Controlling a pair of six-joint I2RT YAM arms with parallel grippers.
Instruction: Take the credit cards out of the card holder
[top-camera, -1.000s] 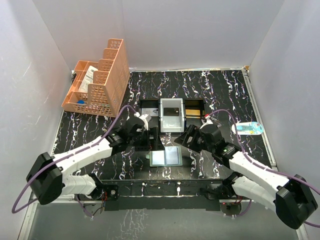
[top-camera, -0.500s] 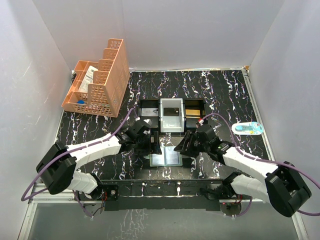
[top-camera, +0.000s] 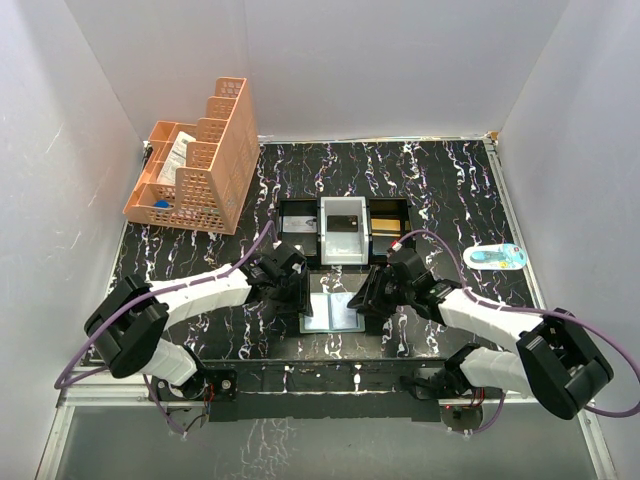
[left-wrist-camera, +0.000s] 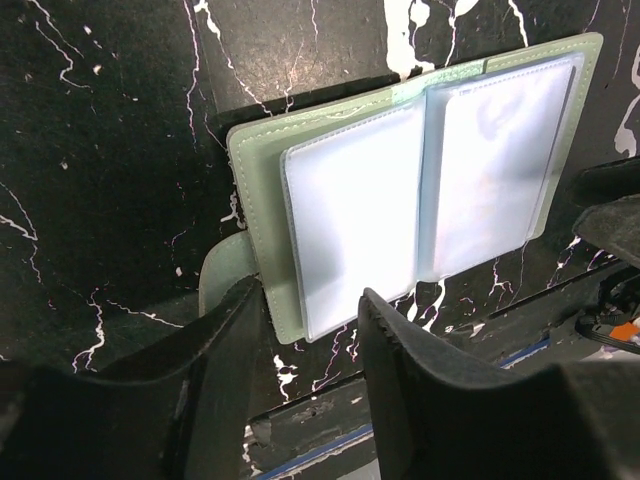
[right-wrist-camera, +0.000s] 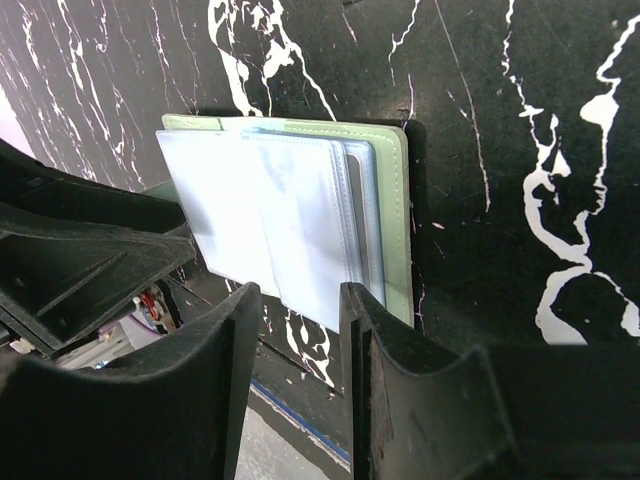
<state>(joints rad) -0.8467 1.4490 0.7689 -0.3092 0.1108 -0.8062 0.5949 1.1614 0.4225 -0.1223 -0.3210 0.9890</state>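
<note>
holder (top-camera: 333, 312) lies opened flat, inside up, on table (top-camera: 450, 190) by front edge. left gripper (left-wrist-camera: 308, 295), right gripper (right-wrist-camera: 297, 292) each half-open, poised over its two sides, nothing clamped as far as seen. no cards out yet; pulling them all remains

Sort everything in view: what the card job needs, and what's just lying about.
For the job:
- card holder, lying open
- left fingers
- right fingers

Lying about:
- orange organiser
- black-and-white tray
- small blue-and-white item at the right
</note>
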